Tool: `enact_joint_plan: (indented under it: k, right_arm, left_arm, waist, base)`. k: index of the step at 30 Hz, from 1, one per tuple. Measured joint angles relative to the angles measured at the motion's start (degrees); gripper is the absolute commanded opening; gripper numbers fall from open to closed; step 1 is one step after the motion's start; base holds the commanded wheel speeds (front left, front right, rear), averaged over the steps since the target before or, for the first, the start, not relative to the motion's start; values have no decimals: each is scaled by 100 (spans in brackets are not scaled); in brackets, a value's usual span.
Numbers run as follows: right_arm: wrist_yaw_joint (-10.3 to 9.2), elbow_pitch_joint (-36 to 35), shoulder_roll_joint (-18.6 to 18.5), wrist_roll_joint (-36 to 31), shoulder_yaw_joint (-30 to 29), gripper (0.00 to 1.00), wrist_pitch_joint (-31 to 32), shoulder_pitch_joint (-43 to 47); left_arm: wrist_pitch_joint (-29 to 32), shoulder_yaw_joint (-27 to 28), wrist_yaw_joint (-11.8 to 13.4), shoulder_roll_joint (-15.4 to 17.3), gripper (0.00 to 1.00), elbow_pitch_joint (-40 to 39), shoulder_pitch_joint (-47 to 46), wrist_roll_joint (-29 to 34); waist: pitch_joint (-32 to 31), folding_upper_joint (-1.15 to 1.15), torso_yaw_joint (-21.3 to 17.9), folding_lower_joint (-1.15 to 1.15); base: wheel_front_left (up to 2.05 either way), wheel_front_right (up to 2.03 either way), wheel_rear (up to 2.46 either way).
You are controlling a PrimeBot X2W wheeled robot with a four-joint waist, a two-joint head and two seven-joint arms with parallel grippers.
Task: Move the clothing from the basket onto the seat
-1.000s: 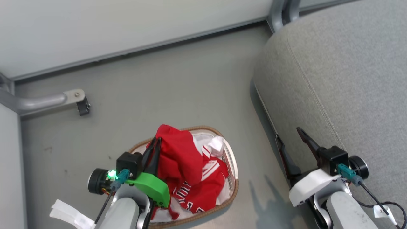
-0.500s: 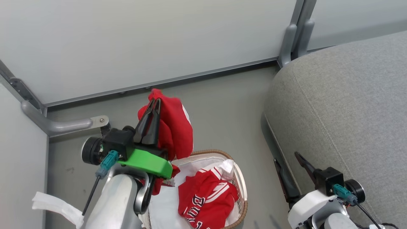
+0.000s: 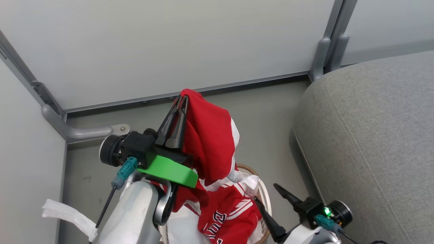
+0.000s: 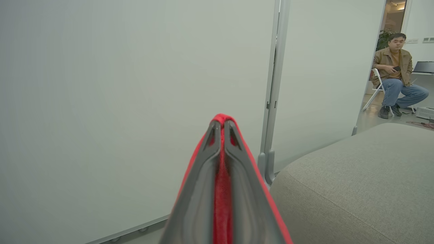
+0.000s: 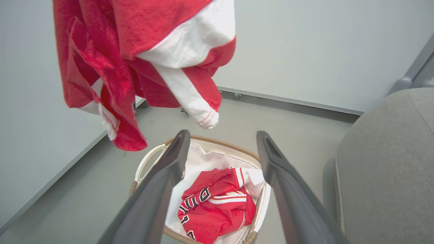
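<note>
A red garment [image 3: 210, 142] with white panels is pinched at its top fold by the left gripper [image 3: 181, 99], whose jaws are pressed together on the cloth; in the left wrist view a red strip of it is seen between the shut jaws of that gripper [image 4: 222, 123]. The garment [image 5: 135, 51] is held clear above the basket [image 3: 265, 198], its white sleeve hanging down toward the rim. A second garment [image 3: 230, 213], red with white stripes and dark lettering, is left crumpled in the basket [image 5: 217, 142] on the white liner [image 5: 203, 162], at 6 o'clock in the head view.

The seat [image 3: 373, 135] is found at 3 o'clock, well apart from the held garment, with grey floor [image 3: 264, 118] between them. The right gripper [image 3: 266, 193] is placed at 5 o'clock, between the basket and the seat's edge, its jaws spread and holding nothing; in its own view the basket is framed between them [image 5: 222, 135].

Pale wall panels [image 3: 169, 44] run from 9 to 1 o'clock, with a metal post [image 3: 325, 57] at 1 o'clock and a metal bracket [image 3: 88, 130] at 9 o'clock. Beyond the seat [image 4: 356, 189], a seated person [image 4: 393, 74] is seen at 2 o'clock in the left wrist view.
</note>
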Motion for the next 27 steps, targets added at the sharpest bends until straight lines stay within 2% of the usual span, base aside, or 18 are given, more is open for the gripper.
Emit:
enact_joint_plan:
  k: [4,11,19,20,21,22,27]
  right_arm:
    - [0,14,16,41,587,100,0,-400]
    - [0,314,114,69,1112,100,0,-1282]
    - [0,764,191,20,1179,100,-1,-1934]
    - [0,815,196,20,1144,92,-1,-1973]
    - [0,844,192,42,1127,40,-1,-1985]
    - [0,855,190,81,1133,0,-1,-1988]
    - [0,859,203,368,1125,0,0,-2012]
  left_arm:
    - [0,-215,32,-1,0,-19,-1,-92]
    - [0,-628,55,0,0,-10,-120,-246]
    - [0,-1105,99,-1,0,-35,-246,-487]
    - [0,-1158,99,1,0,-37,-256,-500]
    - [0,-1204,100,2,0,-42,-271,-514]
    - [0,-1245,105,0,0,-49,-283,-532]
    - [0,-1311,151,1,0,-62,-293,-554]
  waist:
    - [17,0,130,0]
    - [58,0,422,0]
    - [119,0,760,0]
    - [129,0,802,0]
    - [137,0,843,0]
    - [144,0,872,0]
    - [187,0,959,0]
  base:
    - [0,0,0]
    - [0,0,0]
    - [0,0,0]
    - [0,0,0]
    - [0,0,0]
    - [0,0,0]
    - [0,0,0]
